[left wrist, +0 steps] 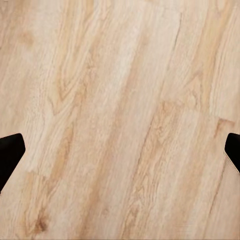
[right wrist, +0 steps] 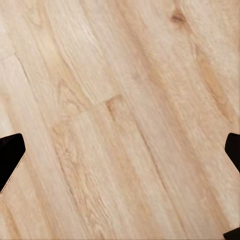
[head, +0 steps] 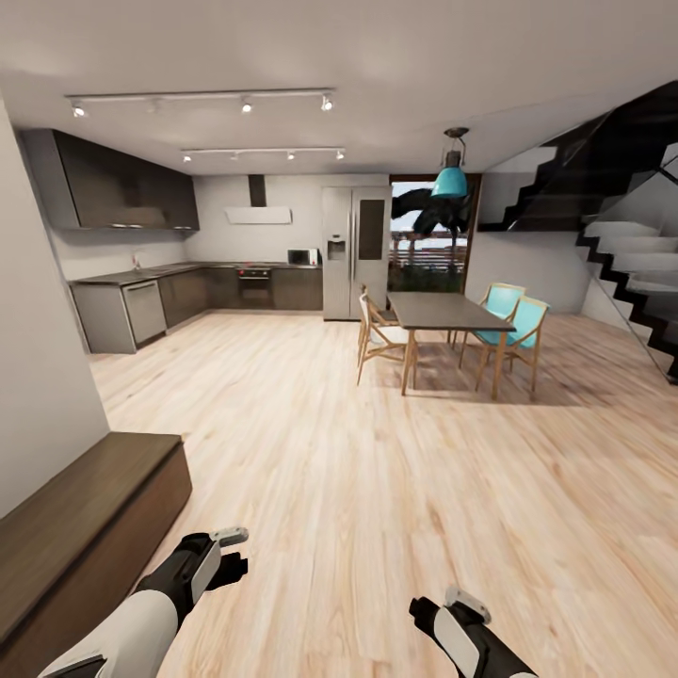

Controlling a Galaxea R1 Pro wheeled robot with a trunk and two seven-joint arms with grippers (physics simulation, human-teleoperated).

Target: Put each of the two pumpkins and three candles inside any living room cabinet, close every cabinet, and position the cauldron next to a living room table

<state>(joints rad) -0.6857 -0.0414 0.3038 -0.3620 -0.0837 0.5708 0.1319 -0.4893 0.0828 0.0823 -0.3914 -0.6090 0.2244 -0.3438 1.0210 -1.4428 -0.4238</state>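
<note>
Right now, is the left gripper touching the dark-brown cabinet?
Apart. In the head view the left gripper hangs over bare wood floor, with a strip of floor between it and the cabinet.

**Colours and patterns, open-plan room**

Floor (head: 377,490): pale honey planks with tan grain streaks and darker knots. Cabinet (head: 85,527): dark brown wood. Kitchen units (head: 141,311): grey, under charcoal wall cupboards (head: 122,193). Fridge (head: 356,252): silver-grey. Dining table (head: 443,311): dark grey top on light wood legs. Chairs (head: 513,325): turquoise or white seats, light wood frames. Lamp (head: 450,181): teal. Stairs (head: 612,188): black and white. Left gripper (head: 226,556) and right gripper (head: 443,607): black with white.
</note>
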